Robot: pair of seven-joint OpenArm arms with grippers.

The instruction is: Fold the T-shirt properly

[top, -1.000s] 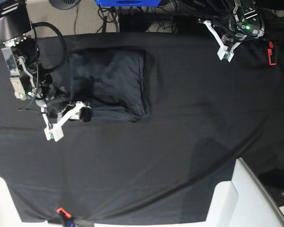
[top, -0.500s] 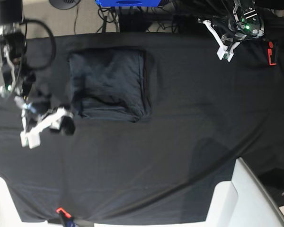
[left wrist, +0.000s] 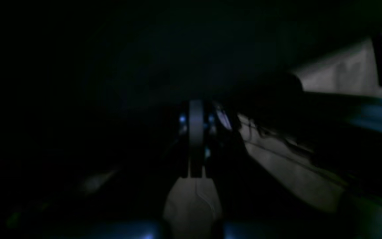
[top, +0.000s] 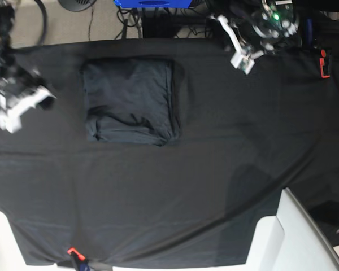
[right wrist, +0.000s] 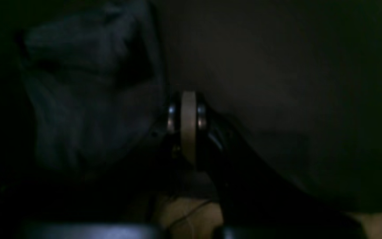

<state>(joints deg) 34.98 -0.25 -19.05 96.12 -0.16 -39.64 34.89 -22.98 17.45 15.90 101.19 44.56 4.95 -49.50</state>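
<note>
The T-shirt [top: 130,101] lies folded into a dark slate-grey rectangle on the black table cloth [top: 214,158], left of centre at the back. It also shows in the right wrist view [right wrist: 88,99], to the left of the fingers. My right gripper [top: 11,116] is shut and empty, well left of the shirt near the table's left edge. In its wrist view the right gripper [right wrist: 188,126] has its jaws together. My left gripper [top: 243,59] is shut and empty at the back, to the right of the shirt. In its wrist view the left gripper [left wrist: 196,132] is dark, with jaws together.
A red clamp [top: 325,63] grips the cloth at the back right, and another red clip [top: 73,252] at the front edge. A white panel [top: 294,237] stands at the front right. A blue box [top: 152,3] and cables lie behind the table.
My right arm has pulled away from the shirt's front left corner, going left and back. My left gripper has swung a little to the left. The shirt lies still.
</note>
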